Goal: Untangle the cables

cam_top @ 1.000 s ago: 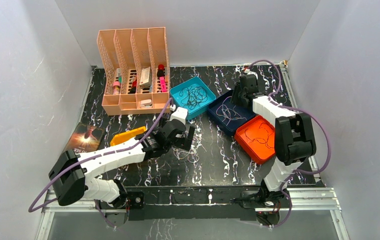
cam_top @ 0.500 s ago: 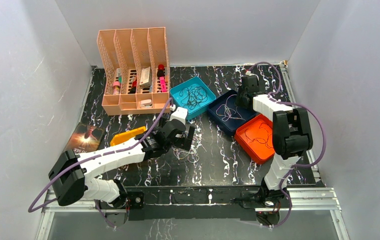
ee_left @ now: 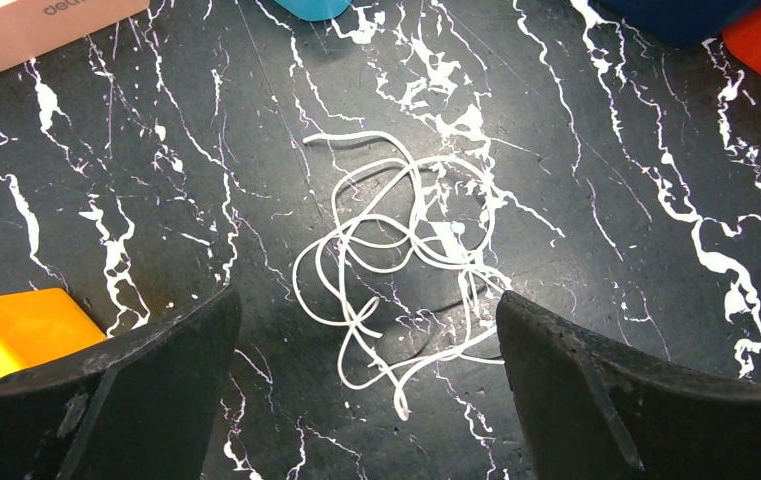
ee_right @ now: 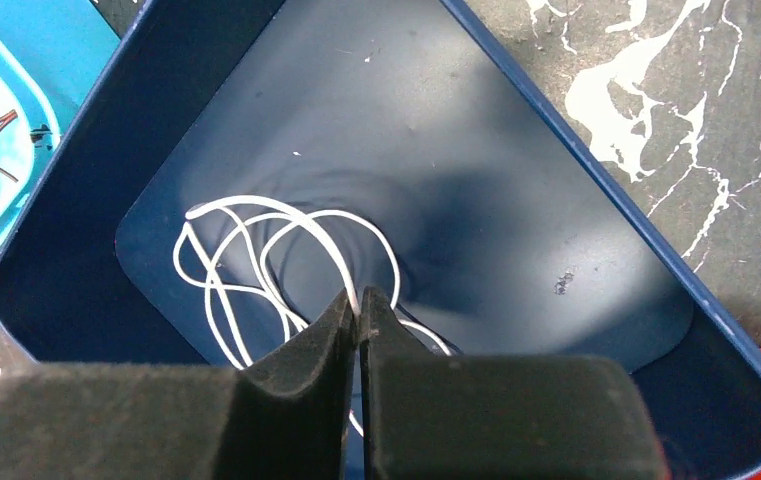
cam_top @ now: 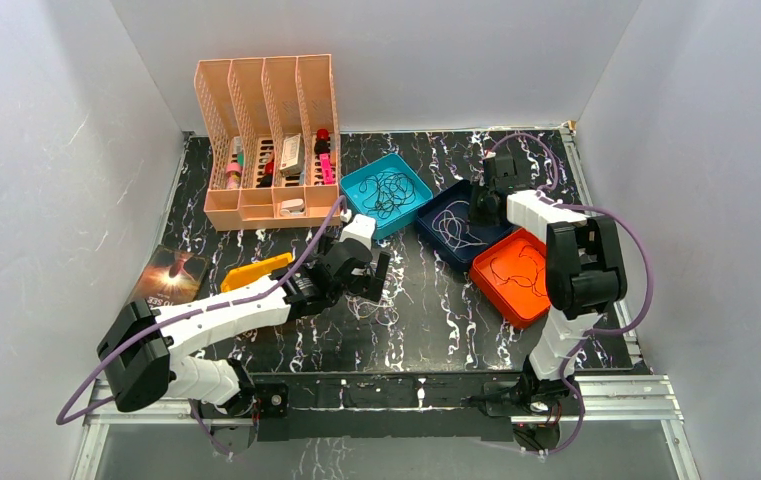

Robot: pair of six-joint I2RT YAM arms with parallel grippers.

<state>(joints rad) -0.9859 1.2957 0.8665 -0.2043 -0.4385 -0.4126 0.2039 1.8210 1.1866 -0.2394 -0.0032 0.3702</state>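
Nearest, my left fingers [ee_left: 156, 390] hang apart over a white tangle [ee_left: 396, 270] on the tabletop [ee_left: 656, 150]. Farther off, my right fingers [ee_right: 296, 370] pinch a white cable [ee_right: 246, 199] in the navy tray [ee_right: 576, 180]. I judge releasing it there comes next.

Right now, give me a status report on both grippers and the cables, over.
Left gripper open, straddling white tangle on table. Right gripper shut on white cable in navy tray. Nothing in the way.
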